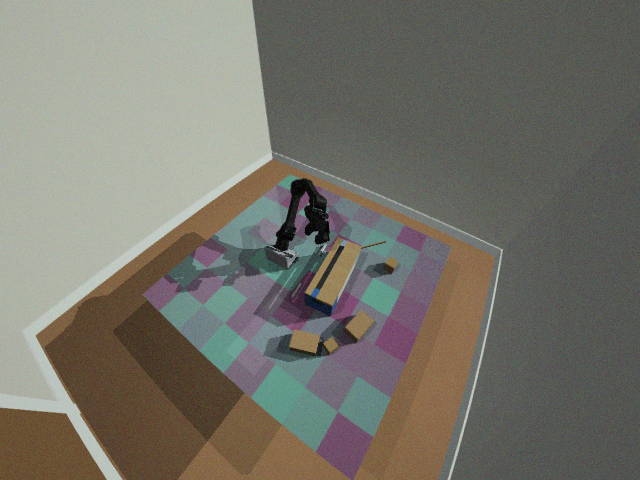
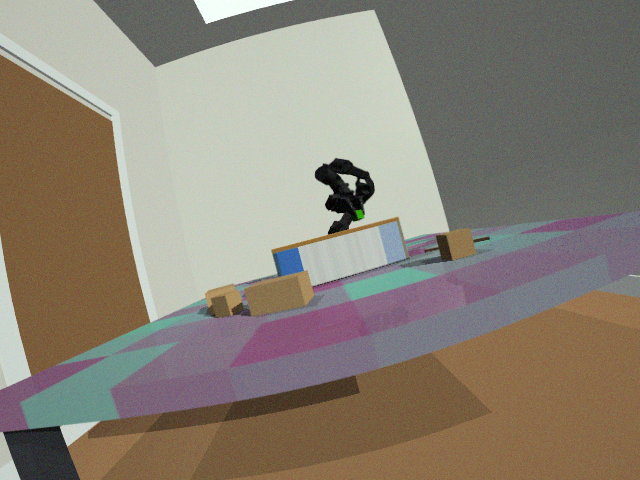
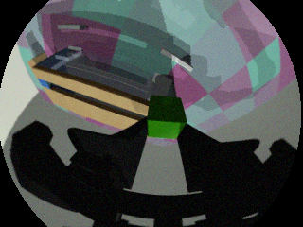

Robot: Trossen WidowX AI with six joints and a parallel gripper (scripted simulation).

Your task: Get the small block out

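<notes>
since the green block point(image 2: 359, 214) point(image 3: 166, 117) is already out of the box point(image 1: 334, 273) point(image 2: 343, 253) point(image 3: 90, 92), i'd say we're on the last step, the hold-up. the gripper point(image 1: 321, 238) point(image 2: 358, 212) point(image 3: 162, 121) has it pinched between its fingertips, and the exterior view shows it above the line of the box's top. from up top, the gripper hangs by the box's far end, so "well clear" looks a bit iffy to me. next move, imo: keep the grip firm, lift or swing a little away from the box, then park it dead still. a quick jerk could make the block slip, or a low swing could clip the lid.

as for the surface, it's a table point(image 1: 289, 397) point(image 2: 310, 330) in teal, purple and magenta patches. four tan blocks sit on it, three grouped off the box's near end and one to its right, plus a thin stick point(image 1: 373, 244) point(image 2: 481, 239) by the far end. the room has a pale wall on the left, a dark grey one on the right, white skirting and a brown wood-look floor.
</notes>
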